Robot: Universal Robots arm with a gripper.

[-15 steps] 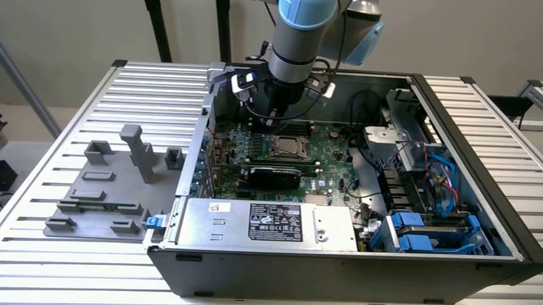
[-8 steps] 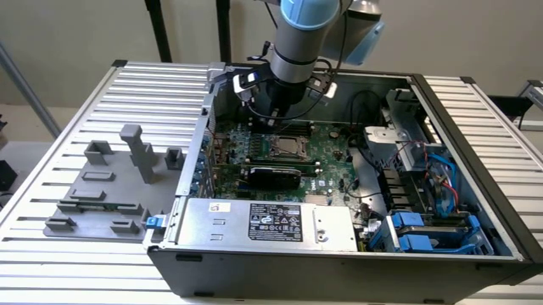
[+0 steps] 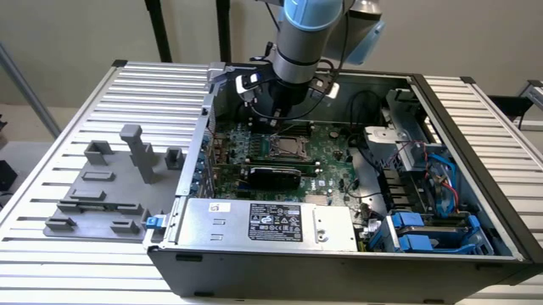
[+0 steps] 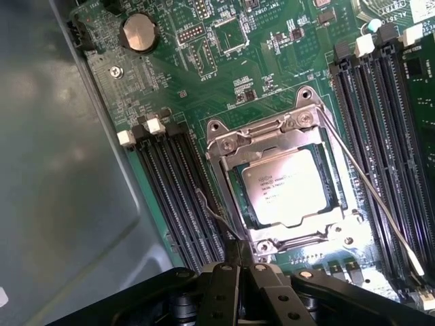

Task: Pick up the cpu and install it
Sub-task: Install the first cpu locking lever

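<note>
The cpu [image 4: 289,185], a square chip with a shiny silver top and printed text, lies flat in the motherboard socket [image 4: 224,141], framed by the metal load plate. In the exterior view the cpu [image 3: 286,145] sits mid-board inside the open computer case. My gripper [image 4: 239,252] hovers just beside the socket's edge, above the board, with its black fingers pressed together and nothing between them. From outside, the gripper [image 3: 284,118] hangs from the arm just behind the socket. A thin wire lever [image 4: 380,204] runs along one side of the socket.
Memory slots [image 4: 178,197] flank the socket, and a coin battery [image 4: 138,32] lies further off. The case's grey side wall [image 4: 61,190] stands close by. A labelled power supply box [image 3: 263,222] fills the front. Blue drive bays [image 3: 428,232] are at the exterior view's right, a grey fixture tray [image 3: 106,187] at its left.
</note>
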